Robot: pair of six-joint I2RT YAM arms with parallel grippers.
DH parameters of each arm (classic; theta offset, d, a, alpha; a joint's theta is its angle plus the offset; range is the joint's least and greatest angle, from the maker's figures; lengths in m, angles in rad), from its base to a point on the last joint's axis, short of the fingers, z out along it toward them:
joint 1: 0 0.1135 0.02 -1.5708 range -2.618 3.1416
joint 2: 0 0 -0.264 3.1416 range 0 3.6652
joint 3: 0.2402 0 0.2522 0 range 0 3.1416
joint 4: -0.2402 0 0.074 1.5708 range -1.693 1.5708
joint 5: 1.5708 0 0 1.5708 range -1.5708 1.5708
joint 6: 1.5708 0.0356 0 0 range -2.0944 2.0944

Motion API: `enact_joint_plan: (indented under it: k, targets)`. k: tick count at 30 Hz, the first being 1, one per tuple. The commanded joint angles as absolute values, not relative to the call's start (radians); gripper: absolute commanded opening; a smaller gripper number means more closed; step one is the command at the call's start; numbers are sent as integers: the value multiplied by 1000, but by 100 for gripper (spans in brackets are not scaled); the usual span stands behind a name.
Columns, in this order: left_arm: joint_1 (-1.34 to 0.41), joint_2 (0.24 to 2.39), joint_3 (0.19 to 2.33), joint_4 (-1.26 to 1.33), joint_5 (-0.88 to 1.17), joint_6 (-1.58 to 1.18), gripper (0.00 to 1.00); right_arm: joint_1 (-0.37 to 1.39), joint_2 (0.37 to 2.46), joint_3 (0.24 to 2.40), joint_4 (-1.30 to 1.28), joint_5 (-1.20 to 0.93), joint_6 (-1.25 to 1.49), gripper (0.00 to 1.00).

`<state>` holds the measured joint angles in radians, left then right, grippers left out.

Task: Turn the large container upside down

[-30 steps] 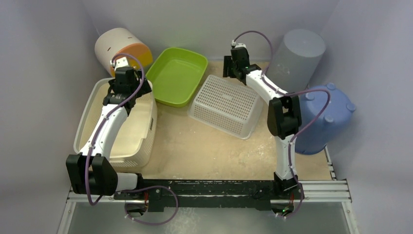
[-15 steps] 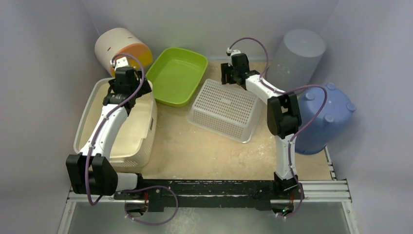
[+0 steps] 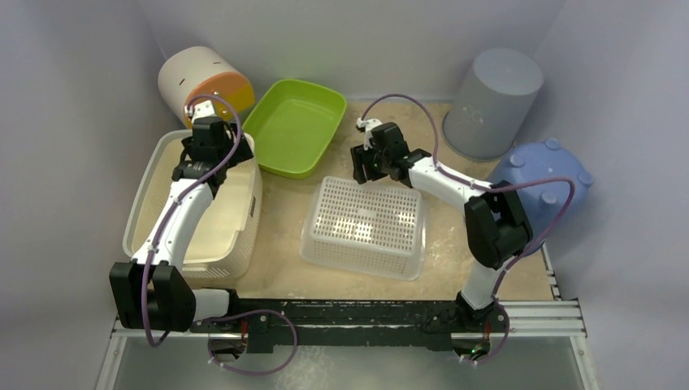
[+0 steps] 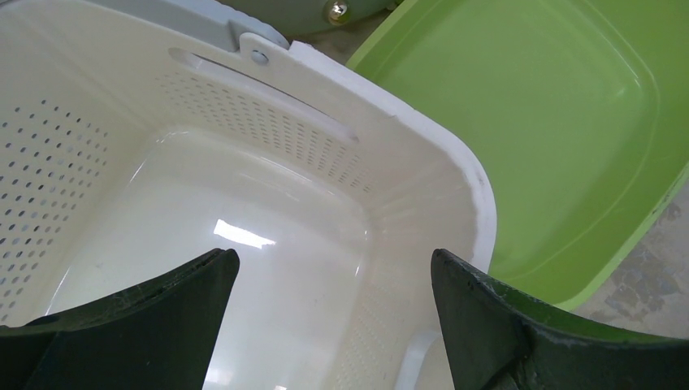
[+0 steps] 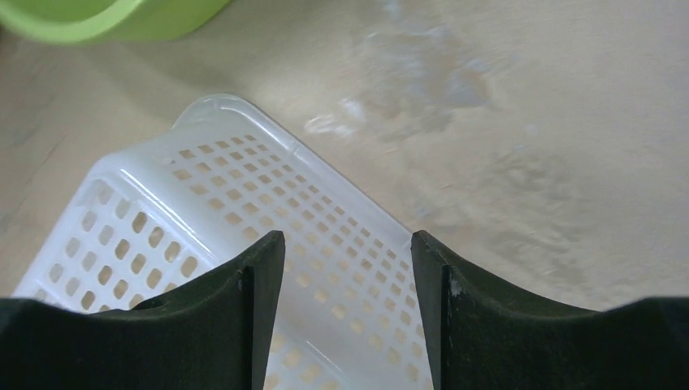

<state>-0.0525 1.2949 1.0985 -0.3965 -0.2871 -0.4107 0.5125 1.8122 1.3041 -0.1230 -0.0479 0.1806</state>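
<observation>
left gripper [image 4: 333,268] — jaws wide, hung above far corner of bin [image 4: 390,162] | right gripper [image 5: 348,244] — jaws apart, right of bin | bin sat upright

Beige table [image 3: 280,244]; cream basket [image 3: 223,219] at left; bucket [image 3: 195,73] and green tray [image 3: 296,122] behind it; white basket [image 3: 366,227], bottom up, in the middle; grey bin [image 3: 496,97], blue tub [image 3: 561,162] at right.
</observation>
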Motion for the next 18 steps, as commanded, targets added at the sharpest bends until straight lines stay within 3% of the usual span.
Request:
enact_joint_plan:
  k: [1, 9, 18]
  targets:
    - [-46, 1244, 1079, -344, -280, -422, 90, 596, 1719, 1243, -166, -103, 202, 61]
    - [-46, 1227, 1062, -339, -281, -426, 90, 641, 1606, 1188, -212, -92, 232, 60]
    - [-46, 1262, 1101, -348, -276, -416, 90, 641, 1604, 1445, -199, -33, 60, 63]
